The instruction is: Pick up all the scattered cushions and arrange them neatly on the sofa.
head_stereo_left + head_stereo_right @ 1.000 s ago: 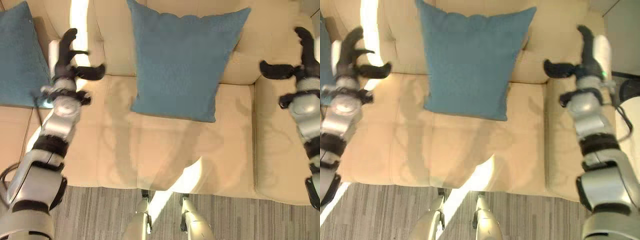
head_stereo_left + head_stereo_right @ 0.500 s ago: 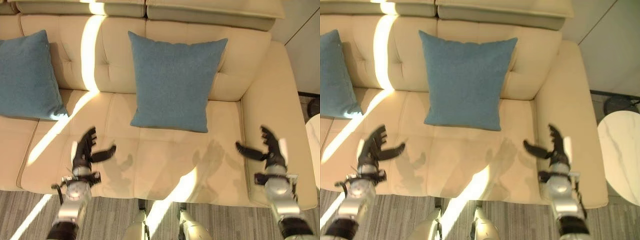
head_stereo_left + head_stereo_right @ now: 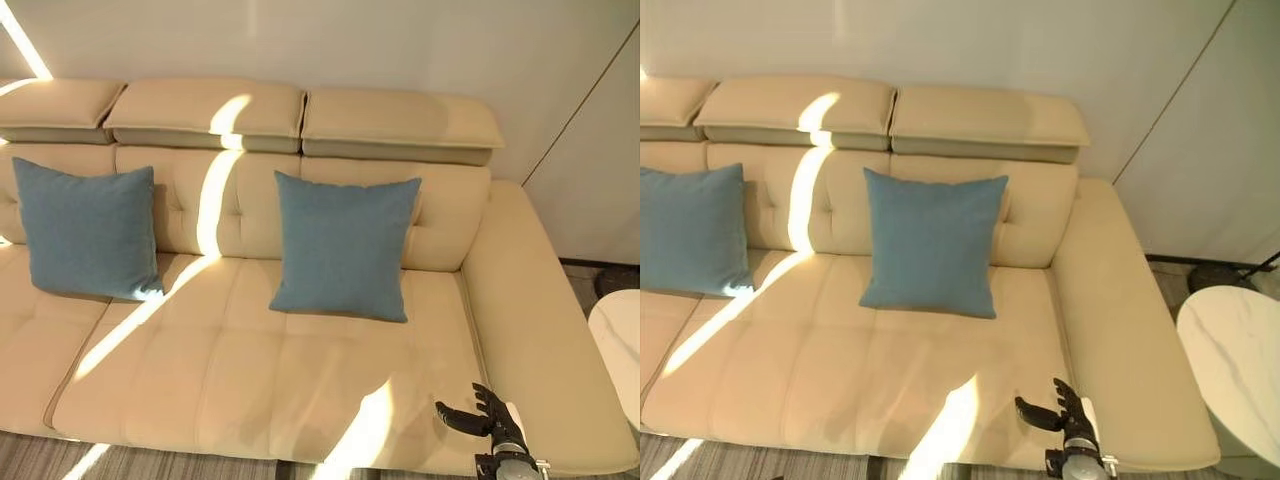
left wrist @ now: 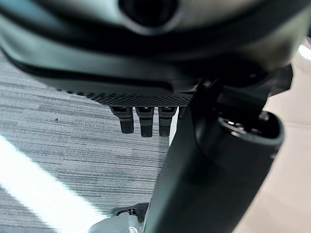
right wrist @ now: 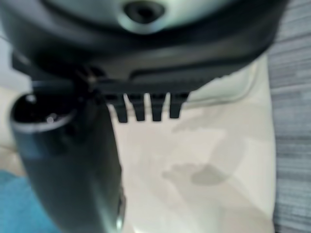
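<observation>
Two blue cushions stand upright against the back of the cream sofa (image 3: 300, 390): one (image 3: 345, 245) near the middle, the other (image 3: 85, 228) at the left. My right hand (image 3: 490, 420) hovers low over the sofa's front right corner, fingers straight and thumb spread, holding nothing. In the right wrist view its fingers (image 5: 146, 107) point over the cream seat, with a patch of blue cushion (image 5: 19, 204) at the edge. My left hand's fingers (image 4: 141, 121) hang straight over grey floor (image 4: 58, 160) beside the sofa's edge, empty.
A white round side table (image 3: 1235, 355) stands right of the sofa's chaise arm. A pale wall and panel rise behind the sofa. Grey striped floor (image 3: 150, 462) runs along the sofa's front. Bands of sunlight cross the seat.
The camera has pulled back and up, showing more of the sofa. Both hands have dropped low, away from the cushions. The cushions have not moved.
</observation>
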Tool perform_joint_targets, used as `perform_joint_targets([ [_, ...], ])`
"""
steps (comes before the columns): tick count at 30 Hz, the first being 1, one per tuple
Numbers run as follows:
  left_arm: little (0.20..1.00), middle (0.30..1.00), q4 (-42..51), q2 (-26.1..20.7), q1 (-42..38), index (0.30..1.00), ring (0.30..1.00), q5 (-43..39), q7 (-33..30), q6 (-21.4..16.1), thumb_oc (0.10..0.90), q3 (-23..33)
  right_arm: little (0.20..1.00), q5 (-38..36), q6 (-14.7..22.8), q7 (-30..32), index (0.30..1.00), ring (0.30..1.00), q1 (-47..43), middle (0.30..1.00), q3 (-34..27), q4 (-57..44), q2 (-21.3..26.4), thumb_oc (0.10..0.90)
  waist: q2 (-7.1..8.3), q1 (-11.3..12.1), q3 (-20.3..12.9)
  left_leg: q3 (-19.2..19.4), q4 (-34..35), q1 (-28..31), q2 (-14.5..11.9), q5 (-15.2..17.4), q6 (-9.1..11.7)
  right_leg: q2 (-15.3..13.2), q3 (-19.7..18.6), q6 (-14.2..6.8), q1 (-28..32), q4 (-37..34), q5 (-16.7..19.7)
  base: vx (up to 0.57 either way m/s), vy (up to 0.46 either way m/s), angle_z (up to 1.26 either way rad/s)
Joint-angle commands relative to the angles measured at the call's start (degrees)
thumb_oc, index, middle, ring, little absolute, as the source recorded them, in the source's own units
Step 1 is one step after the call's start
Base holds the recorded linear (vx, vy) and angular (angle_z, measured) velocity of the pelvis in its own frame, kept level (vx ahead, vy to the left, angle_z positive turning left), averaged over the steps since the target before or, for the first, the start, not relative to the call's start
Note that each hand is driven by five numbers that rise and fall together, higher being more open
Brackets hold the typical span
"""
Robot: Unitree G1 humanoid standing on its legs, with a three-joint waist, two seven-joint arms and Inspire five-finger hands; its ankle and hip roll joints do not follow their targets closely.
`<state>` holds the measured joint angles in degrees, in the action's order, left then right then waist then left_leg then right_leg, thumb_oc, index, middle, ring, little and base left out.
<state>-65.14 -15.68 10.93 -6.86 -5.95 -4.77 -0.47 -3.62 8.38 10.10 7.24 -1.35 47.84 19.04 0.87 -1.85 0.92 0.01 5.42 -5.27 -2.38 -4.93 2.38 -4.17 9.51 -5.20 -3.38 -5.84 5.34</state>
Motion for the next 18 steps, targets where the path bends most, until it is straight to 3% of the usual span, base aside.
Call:
perform_joint_targets([
  [1, 0.900, 0.900, 0.3, -3.3, -6.0, 0.900, 0.900, 2.7, -1.3, -2.3, 0.800, -1.2, 0.900, -2.3, 2.0, 0.4, 0.900, 0.900, -1.8, 0.900, 1.3, 2.0, 0.6, 0.800, 1.48, 0.5, 1.3, 1.7, -0.5, 3.0, -2.7, 2.9, 3.1, 0.7, 0.9, -2.1, 2.3, 0.8, -5.4, -0.10, -0.075, 0.36],
  [5, 0.900, 0.900, 1.3, -3.2, -7.4, 0.900, 0.900, 2.0, -1.8, -2.6, 0.800, -2.3, 0.900, -3.0, 1.5, 0.7, 0.900, 0.900, -3.0, 0.900, 2.3, 6.4, 0.1, 0.800, 1.96, 0.6, 2.5, 0.7, -4.3, 0.3, -2.8, 2.7, 3.2, 0.8, 1.0, -1.9, 2.1, 0.8, -5.6, -0.17, -0.034, 0.14],
  [7, 0.900, 0.900, 1.0, -2.6, -8.9, 0.900, 0.900, 2.1, -1.6, -2.7, 0.800, -3.5, 0.900, -3.0, 0.9, 0.8, 0.900, 0.900, -4.5, 0.900, 3.6, 9.0, -0.1, 0.800, 3.52, 0.8, 4.3, -0.1, -14.4, -2.6, -0.7, 9.0, 2.7, -1.2, 1.0, -1.9, 0.4, 0.8, -3.5, -0.41, 0.085, 0.24],
  [8, 0.900, 0.900, -0.1, -2.0, -9.3, 0.900, 0.900, 2.9, -1.5, -2.5, 0.800, -3.8, 0.900, -2.6, 0.2, 0.9, 0.900, 0.900, -6.2, 0.900, 3.8, 10.2, 0.4, 0.800, 3.93, 0.0, 4.2, -0.7, -20.6, -0.7, -0.4, 11.7, 2.1, -2.4, 1.5, -1.8, -1.4, 0.8, -2.0, -0.33, 0.137, 0.21],
  [11, 0.900, 0.900, -0.7, -1.3, -9.3, 0.900, 0.900, 3.2, -1.3, -2.5, 0.800, -3.6, 0.900, -2.3, -0.3, 0.6, 0.900, 0.900, -6.6, 0.900, 3.7, 10.8, 0.9, 0.800, 3.53, -0.6, 3.3, -0.9, -23.1, 2.5, -1.2, 12.5, 2.3, -2.9, 1.9, -2.0, -2.8, 1.1, -1.0, -0.16, 0.164, 0.11],
  [14, 0.900, 0.900, -0.8, -0.5, -9.9, 0.900, 0.900, 3.2, -1.6, -2.6, 0.800, -4.1, 0.900, -2.4, -1.0, 0.2, 0.900, 0.900, -7.4, 0.900, 3.5, 12.4, 1.1, 0.800, 2.39, -1.8, 2.4, -2.2, -20.8, 8.2, -2.6, 12.1, 3.3, -3.2, 2.4, -2.5, -4.8, 1.6, 0.7, -0.14, 0.246, 0.08],
  [16, 0.900, 0.900, 0.4, 0.1, -10.7, 0.900, 0.900, 3.0, -2.1, -2.7, 0.800, -5.2, 0.900, -1.5, -1.3, 0.7, 0.900, 0.900, -7.9, 0.900, 3.9, 13.2, 1.2, 0.800, 2.01, -2.3, 2.8, -4.3, -16.6, 10.1, -1.5, 14.4, 3.0, -3.7, 2.0, -3.5, -6.7, 1.9, 2.4, -0.19, 0.259, 0.19],
  [18, 0.900, 0.900, 0.0, 0.5, -11.9, 0.900, 0.900, 3.3, -2.8, -2.5, 0.800, -6.1, 0.900, -0.8, -2.2, 1.2, 0.900, 0.900, -9.4, 0.900, 3.8, 15.0, 1.0, 0.800, 2.56, -2.6, 3.4, -4.9, -13.2, 10.8, 0.5, 18.1, 1.7, -5.0, 1.6, -4.9, -9.0, 1.6, 4.7, -0.29, 0.306, 0.19],
])
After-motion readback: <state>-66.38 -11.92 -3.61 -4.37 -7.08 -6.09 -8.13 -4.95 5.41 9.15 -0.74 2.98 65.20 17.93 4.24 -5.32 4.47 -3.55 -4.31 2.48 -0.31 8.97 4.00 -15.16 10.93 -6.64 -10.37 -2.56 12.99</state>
